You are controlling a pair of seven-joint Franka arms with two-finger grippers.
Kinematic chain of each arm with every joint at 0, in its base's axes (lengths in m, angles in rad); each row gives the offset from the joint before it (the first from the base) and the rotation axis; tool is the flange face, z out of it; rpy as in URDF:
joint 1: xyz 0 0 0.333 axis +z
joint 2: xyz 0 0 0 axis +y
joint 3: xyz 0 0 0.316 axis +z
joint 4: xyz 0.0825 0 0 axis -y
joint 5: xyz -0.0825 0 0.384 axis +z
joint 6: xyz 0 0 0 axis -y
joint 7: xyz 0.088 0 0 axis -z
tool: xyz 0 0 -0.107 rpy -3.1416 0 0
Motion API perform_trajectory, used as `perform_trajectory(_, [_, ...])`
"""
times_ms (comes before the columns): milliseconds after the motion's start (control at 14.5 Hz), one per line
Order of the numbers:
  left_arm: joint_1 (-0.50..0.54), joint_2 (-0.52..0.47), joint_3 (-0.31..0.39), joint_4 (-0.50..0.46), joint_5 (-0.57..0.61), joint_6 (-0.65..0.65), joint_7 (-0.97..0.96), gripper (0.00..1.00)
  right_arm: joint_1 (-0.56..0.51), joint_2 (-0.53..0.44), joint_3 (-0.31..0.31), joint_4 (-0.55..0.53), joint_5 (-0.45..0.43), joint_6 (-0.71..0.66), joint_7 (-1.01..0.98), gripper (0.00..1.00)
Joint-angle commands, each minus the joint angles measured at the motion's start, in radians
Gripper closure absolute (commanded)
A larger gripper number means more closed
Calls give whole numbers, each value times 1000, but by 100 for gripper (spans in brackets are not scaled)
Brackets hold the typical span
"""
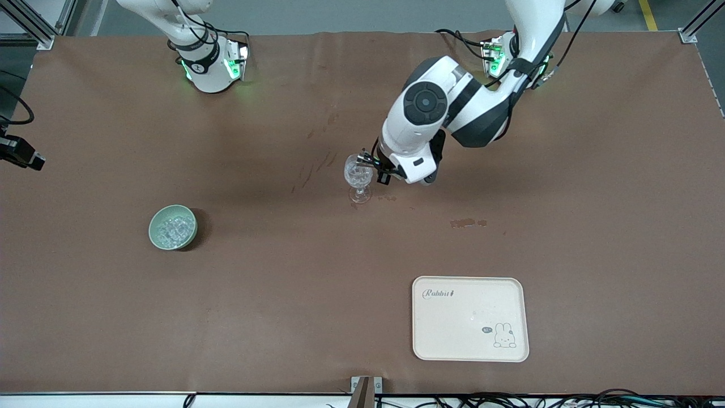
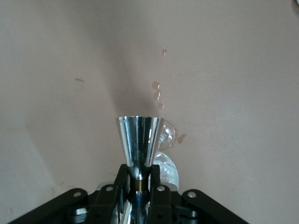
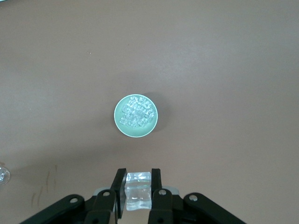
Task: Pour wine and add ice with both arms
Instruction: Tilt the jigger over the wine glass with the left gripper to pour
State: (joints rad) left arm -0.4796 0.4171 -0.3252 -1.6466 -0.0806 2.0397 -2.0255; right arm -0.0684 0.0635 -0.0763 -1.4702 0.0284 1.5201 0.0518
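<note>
- The left hand is beside the rim of the stemmed glass, which stands mid-bench. Its fingers are pinched tight on the narrow waist of a shiny metal measuring cup.
- The right hand hangs high over the pale green bowl. It is clamped on a single ice cube, and the front view shows this hand only at its far left edge.
- The rest of the ice lies heaped in the bowl, toward the right arm's end of the bench and well apart from the glass.
- Judged step: the pour from the measuring cup into the glass is in hand, with the cube lifted and waiting its turn. Whether the glass already holds any liquid or ice is hard to say, as its cut surface glitters either way.
- Next call: the left hand has to clear the rim. Then the right hand must carry the cube across and let it go from low over the mouth, so that the glass does not tip.
- Small drops mark the bench by the glass foot.
- Room is generous. The path from bowl to glass is bare, and the cream tray sits nearer the front camera, close to the bench edge and out of the way.
</note>
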Motion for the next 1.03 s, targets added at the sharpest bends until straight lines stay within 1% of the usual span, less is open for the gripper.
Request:
perform_trajectory(0, [-34,12,5,24,91,-1,-61,100,-7,4,4,10,2,-11,-12,100])
perform_trajectory(206, [-45,23,5,22,128,-1,-99,100,-7,4,4,10,1,-14,-13,100])
perform_trajectory(275, [-63,23,9,22,130,-1,-108,100,-7,4,4,14,-1,-30,-15,100])
perform_trajectory(482, [-71,19,6,24,211,-1,-157,100,-8,6,6,21,-10,-49,-45,100])
perform_trajectory(964, [-111,6,6,27,336,-15,-226,100,-7,6,6,25,-10,-49,-49,100])
